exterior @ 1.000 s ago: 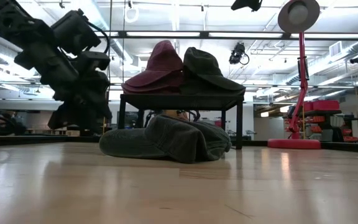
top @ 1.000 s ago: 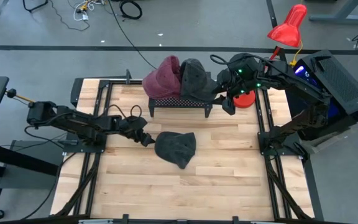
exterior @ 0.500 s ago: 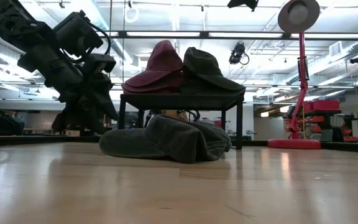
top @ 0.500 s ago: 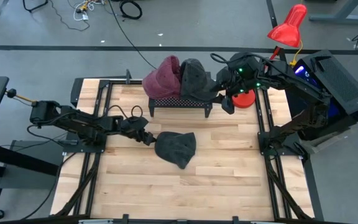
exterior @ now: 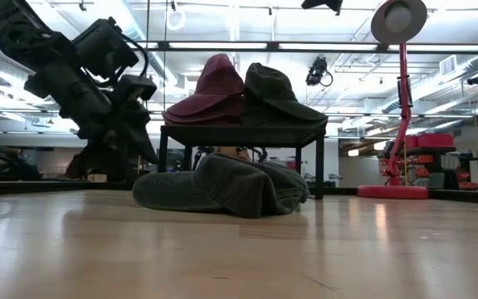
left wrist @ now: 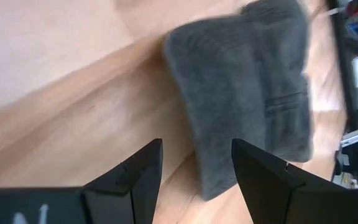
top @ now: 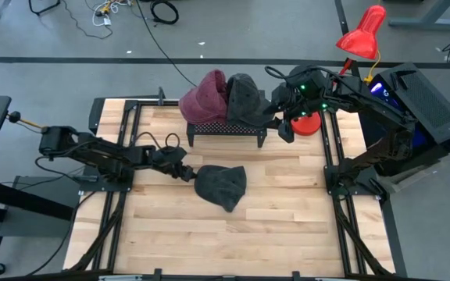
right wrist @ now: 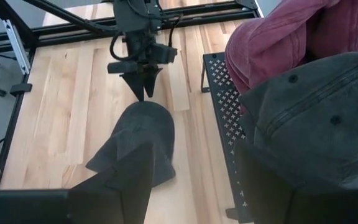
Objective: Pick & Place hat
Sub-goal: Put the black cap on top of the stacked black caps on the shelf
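While both grippers gape empty | hats: three (top: 221, 186) | rack (top: 226, 129): one

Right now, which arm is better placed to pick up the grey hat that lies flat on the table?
The left. The left gripper hangs open right beside the grey hat on the table. The right gripper is up by the black rack, next to the dark hat there.
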You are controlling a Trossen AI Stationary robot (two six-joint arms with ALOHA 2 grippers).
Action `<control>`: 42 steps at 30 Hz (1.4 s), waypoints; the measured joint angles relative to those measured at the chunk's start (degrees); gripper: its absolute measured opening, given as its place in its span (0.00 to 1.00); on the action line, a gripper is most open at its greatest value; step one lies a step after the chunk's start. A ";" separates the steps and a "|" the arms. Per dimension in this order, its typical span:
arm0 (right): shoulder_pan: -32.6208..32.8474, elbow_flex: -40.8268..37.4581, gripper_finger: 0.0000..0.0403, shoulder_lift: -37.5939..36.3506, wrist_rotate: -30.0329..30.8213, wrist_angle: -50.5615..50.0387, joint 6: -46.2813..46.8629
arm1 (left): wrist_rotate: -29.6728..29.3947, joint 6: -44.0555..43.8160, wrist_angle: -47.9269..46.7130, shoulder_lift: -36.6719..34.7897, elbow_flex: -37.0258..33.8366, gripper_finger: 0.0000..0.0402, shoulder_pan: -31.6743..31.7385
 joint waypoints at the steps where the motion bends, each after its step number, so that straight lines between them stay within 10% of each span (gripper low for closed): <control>1: 0.00 0.00 0.55 0.00 0.00 0.15 0.00 | 0.46 -0.48 -0.28 0.42 -0.04 0.50 0.00; 26: 0.00 0.00 0.55 0.02 -0.02 2.23 -0.02 | 3.05 -2.80 12.00 6.97 0.02 0.48 -1.99; 42: 0.00 0.00 0.55 0.02 -0.02 3.28 -0.28 | 3.36 -2.71 13.78 6.84 0.07 0.03 -1.92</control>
